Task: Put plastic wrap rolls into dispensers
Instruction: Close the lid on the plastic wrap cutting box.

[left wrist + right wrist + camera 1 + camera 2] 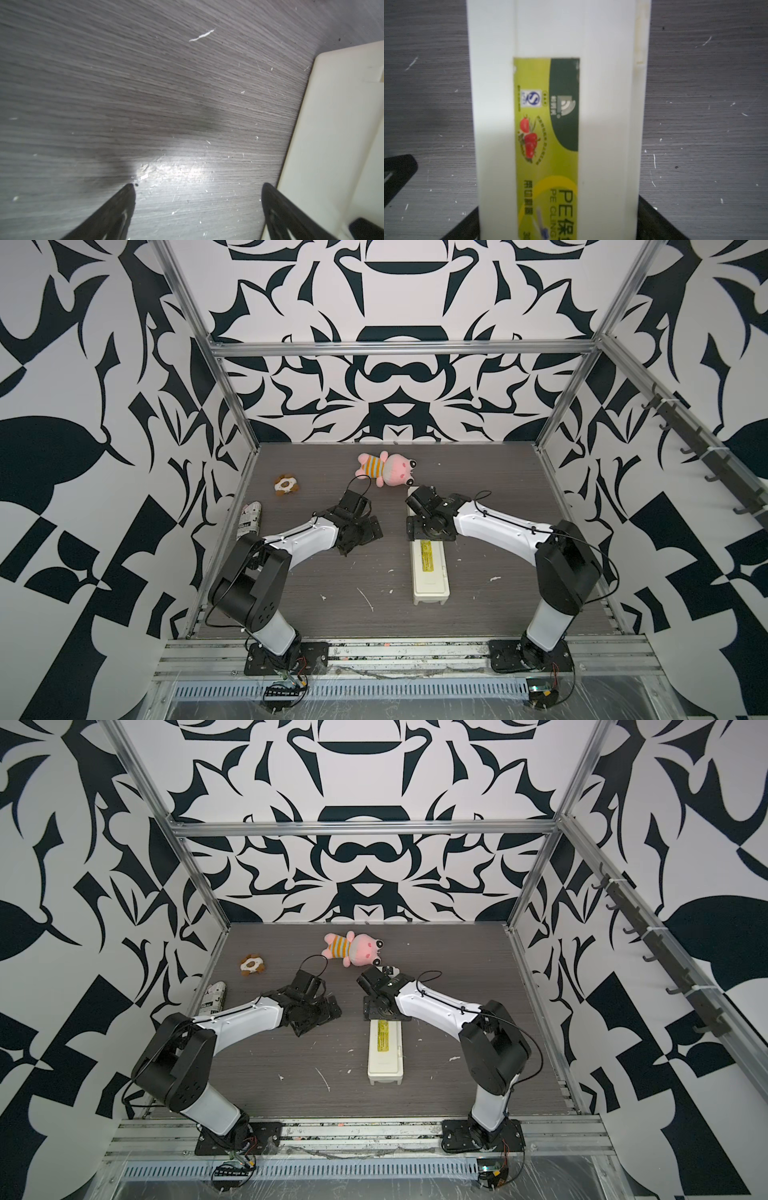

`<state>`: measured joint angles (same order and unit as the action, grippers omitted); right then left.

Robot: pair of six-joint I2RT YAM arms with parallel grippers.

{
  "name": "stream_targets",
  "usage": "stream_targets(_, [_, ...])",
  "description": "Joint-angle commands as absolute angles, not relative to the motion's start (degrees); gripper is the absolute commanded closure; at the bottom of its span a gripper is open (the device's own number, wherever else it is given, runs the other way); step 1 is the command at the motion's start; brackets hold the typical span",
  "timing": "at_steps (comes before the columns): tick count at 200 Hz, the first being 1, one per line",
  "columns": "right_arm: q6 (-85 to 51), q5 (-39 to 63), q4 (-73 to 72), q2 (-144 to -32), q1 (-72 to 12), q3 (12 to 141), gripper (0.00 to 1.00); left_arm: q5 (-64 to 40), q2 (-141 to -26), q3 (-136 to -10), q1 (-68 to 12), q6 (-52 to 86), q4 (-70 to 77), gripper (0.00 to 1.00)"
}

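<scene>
The dispenser is a long cream-white box lying lengthwise on the dark wood table, lid closed, yellow label up. My right gripper hangs over its far half. In the right wrist view the dispenser fills the space between the black fingers, so the right gripper stands open astride it. My left gripper is open over bare table just left of the dispenser, with nothing between its fingers. No plastic wrap roll shows in any view.
A pink striped plush toy lies just beyond the dispenser's far end. A small brown-and-white toy and a newsprint-patterned bundle sit at the far left. Metal frame posts and patterned walls enclose the table.
</scene>
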<state>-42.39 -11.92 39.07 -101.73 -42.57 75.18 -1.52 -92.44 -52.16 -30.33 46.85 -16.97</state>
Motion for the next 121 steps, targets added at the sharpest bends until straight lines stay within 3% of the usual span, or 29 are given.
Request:
stream_targets(1, [-44.4,-16.2,43.5,-101.8,-42.8,77.2,0.09,-1.7,-93.3,-53.3,-30.1,46.5,-18.5,0.03])
stream_targets(121, [-45.0,-12.9,37.8,-96.1,-43.5,70.1,0.11,-1.7,-93.3,-53.5,-30.1,46.6,-18.7,0.04])
